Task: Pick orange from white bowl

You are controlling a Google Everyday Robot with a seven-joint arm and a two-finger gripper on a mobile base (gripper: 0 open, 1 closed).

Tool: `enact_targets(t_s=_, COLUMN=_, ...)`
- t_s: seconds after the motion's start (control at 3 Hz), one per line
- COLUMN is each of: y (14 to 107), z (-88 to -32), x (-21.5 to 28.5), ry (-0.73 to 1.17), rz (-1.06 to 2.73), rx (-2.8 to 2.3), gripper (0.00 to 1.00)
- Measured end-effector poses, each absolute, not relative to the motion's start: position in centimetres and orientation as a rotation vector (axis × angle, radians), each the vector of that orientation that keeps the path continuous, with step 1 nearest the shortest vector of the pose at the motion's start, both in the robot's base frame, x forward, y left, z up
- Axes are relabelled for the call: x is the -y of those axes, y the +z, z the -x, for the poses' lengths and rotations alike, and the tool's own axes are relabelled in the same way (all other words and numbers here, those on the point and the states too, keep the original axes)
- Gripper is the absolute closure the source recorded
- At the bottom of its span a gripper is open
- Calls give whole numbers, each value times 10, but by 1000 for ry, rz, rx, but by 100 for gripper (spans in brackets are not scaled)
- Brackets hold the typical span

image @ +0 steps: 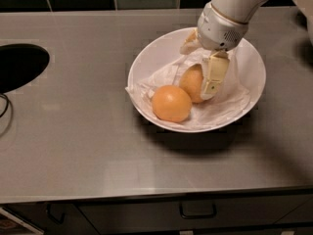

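The gripper is down inside the bowl, in its right half, touching the right side of the orange. It is open and has not clamped the fruit. The orange lies on crumpled paper near the bowl's middle, against a brighter orange at the bowl's front left. The bowl sits on a counter

orange in white bowl, tool at right
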State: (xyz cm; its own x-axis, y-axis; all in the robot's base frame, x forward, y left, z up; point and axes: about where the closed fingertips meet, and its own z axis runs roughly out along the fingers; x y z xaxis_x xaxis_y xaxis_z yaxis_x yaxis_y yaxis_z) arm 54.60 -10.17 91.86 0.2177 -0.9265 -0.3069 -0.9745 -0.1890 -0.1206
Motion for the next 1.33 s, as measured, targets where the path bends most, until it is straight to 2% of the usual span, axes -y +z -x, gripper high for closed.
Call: enact_targets(t_s=1.33, y=896, z=-551, x=113, ry=260, rz=2195, rx=-1830, gripper=21)
